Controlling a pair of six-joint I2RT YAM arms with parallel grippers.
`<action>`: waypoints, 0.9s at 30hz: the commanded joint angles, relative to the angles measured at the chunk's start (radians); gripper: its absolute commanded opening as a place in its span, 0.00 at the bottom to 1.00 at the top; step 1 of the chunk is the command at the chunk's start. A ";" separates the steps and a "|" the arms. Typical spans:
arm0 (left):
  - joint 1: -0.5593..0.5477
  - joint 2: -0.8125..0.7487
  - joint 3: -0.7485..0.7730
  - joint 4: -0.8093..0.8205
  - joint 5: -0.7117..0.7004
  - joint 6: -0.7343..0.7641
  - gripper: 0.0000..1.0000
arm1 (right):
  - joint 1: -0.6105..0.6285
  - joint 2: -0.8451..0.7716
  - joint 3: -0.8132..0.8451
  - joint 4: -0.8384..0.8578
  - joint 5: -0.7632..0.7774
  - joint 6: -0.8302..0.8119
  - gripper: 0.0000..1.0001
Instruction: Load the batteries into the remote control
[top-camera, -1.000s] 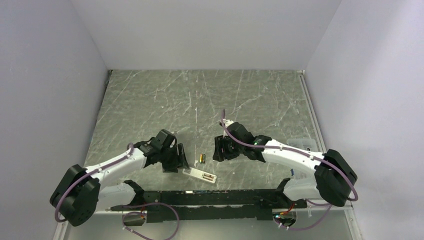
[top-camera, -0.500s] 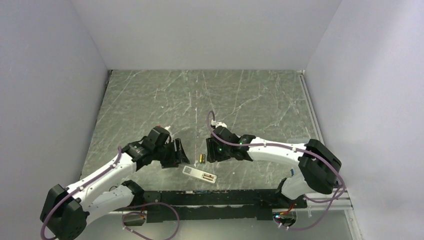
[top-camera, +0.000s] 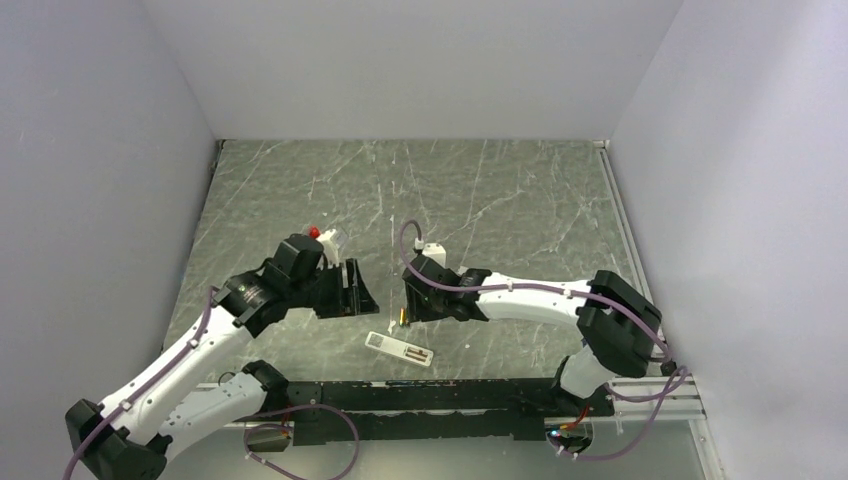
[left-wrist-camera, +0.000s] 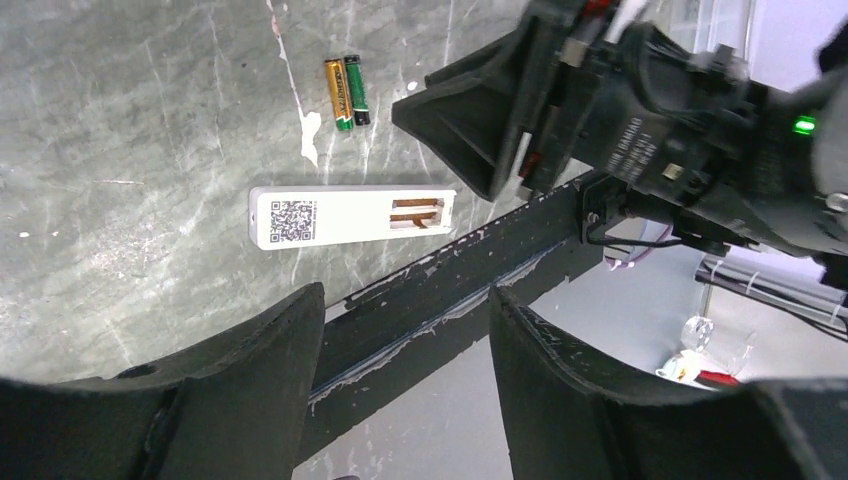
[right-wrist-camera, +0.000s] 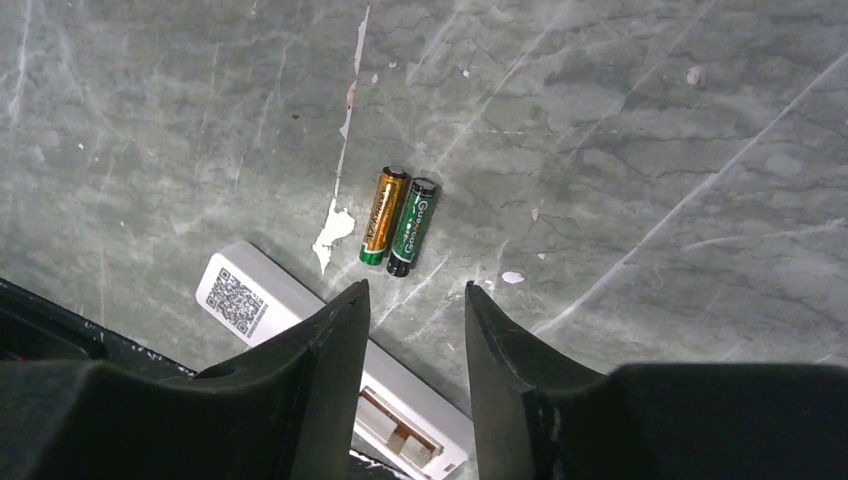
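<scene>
The white remote control (top-camera: 399, 349) lies near the table's front edge, battery recess up and empty; it also shows in the left wrist view (left-wrist-camera: 352, 217) and the right wrist view (right-wrist-camera: 320, 330). The two batteries (top-camera: 403, 318), one gold-green and one dark green, lie side by side just beyond it, seen in the left wrist view (left-wrist-camera: 346, 92) and the right wrist view (right-wrist-camera: 398, 220). My right gripper (right-wrist-camera: 417, 292) is open and empty, hovering just short of the batteries. My left gripper (left-wrist-camera: 407, 300) is open and empty, raised to the left of the remote.
The black mounting rail (top-camera: 430, 395) runs along the table's front edge just in front of the remote. The grey marble table (top-camera: 420, 190) has white walls on three sides. The right gripper's body (left-wrist-camera: 640, 110) sits close to the batteries in the left wrist view.
My right gripper has moved left, closing in over the batteries. My left arm has lifted and drawn back toward the upper left. The remote and the batteries have not moved.
</scene>
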 joint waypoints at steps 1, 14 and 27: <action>0.003 -0.047 0.060 -0.072 -0.007 0.065 0.67 | 0.019 0.036 0.065 -0.024 0.055 0.038 0.41; 0.003 -0.111 0.145 -0.141 -0.048 0.143 0.71 | 0.044 0.132 0.124 -0.066 0.107 0.090 0.36; 0.003 -0.142 0.118 -0.136 -0.035 0.184 0.71 | 0.054 0.184 0.151 -0.071 0.117 0.116 0.34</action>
